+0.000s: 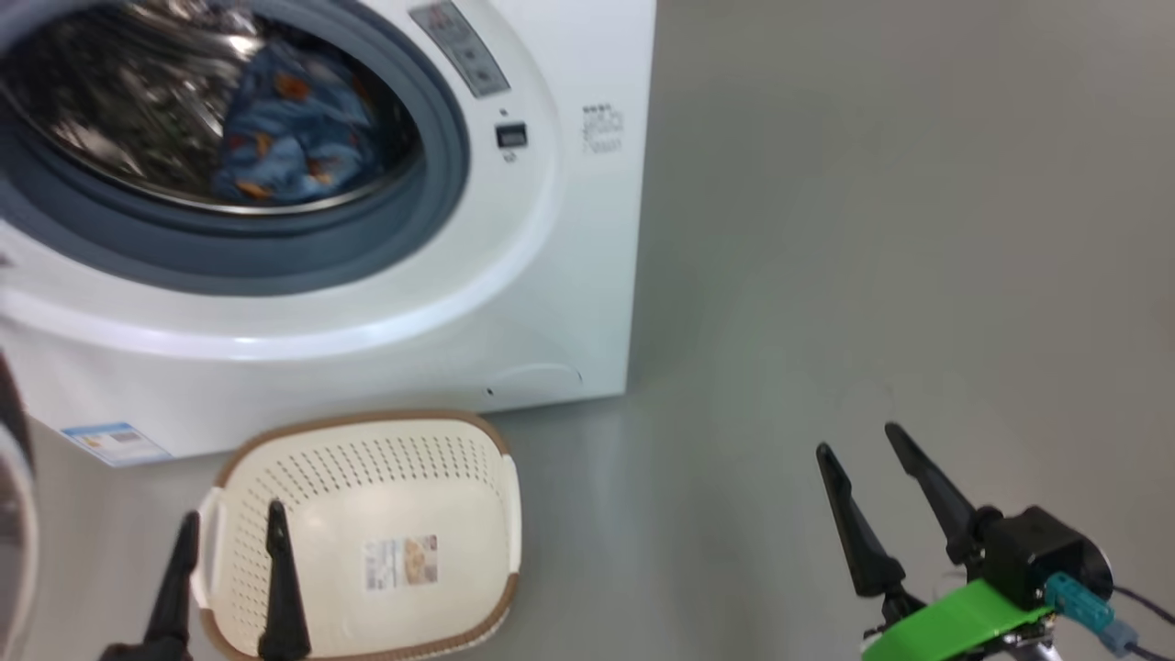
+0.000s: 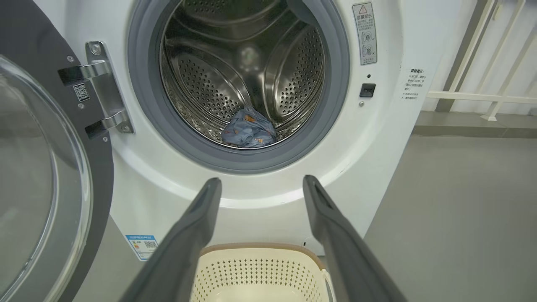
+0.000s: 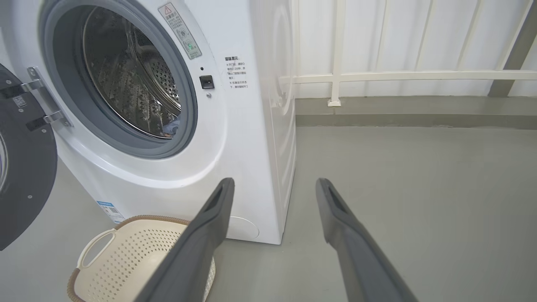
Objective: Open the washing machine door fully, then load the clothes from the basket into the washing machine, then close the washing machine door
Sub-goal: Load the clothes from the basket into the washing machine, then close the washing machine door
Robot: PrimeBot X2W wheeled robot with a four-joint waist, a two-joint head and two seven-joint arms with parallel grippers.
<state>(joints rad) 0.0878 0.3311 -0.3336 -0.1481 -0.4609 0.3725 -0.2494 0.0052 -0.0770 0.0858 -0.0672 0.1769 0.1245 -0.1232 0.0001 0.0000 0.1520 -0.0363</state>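
Washing machine (image 2: 377, 167): door (image 2: 33, 167) swung wide open. Clothes (image 2: 248, 132): bunched in drum (image 2: 201, 84). Basket (image 1: 321, 477): empty, on floor (image 1: 872, 229) before machine. Left fingers (image 1: 280, 569), right fingers (image 1: 856, 523): spread apart, holding nothing.

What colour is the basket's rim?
Brown, on the cream basket; head view shows it best.
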